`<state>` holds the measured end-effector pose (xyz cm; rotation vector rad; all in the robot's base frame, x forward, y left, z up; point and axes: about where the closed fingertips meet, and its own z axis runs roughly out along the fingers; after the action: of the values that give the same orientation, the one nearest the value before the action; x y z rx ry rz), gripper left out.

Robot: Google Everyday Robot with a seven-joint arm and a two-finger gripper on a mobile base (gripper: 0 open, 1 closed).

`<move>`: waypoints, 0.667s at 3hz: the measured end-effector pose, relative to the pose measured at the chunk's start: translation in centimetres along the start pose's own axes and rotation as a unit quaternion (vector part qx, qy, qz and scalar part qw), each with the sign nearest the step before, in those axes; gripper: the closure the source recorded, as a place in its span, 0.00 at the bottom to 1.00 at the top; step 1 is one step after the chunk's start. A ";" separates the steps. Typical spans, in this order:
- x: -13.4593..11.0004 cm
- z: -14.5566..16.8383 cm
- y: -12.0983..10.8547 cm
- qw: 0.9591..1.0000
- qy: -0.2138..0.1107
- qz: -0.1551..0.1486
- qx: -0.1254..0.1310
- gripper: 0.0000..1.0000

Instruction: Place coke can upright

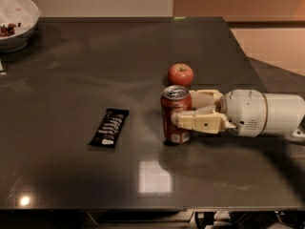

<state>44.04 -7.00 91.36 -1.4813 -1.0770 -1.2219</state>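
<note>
The coke can [175, 109] is red with a silver top and stands upright on the dark table [95, 56], right of centre. My gripper [184, 108] reaches in from the right and is opening around the coke can. Its near cream finger [196, 121] lies across the can's front. The far finger [206, 97] is behind the can. The can's base looks to be down on the table.
A red apple [180, 74] sits just behind the can. A black snack bar [109, 127] lies to the left of the can. A white bowl [14, 20] stands at the far left corner. The table's right edge is near my arm.
</note>
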 end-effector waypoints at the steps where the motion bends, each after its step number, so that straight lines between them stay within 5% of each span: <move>1: -0.7 -0.5 -0.1 1.000 0.003 -0.006 0.009 0.57; 2: -1.3 -0.7 0.0 1.000 0.003 -0.013 0.010 0.36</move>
<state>43.72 -7.80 90.16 -1.4509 -1.1038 -1.2289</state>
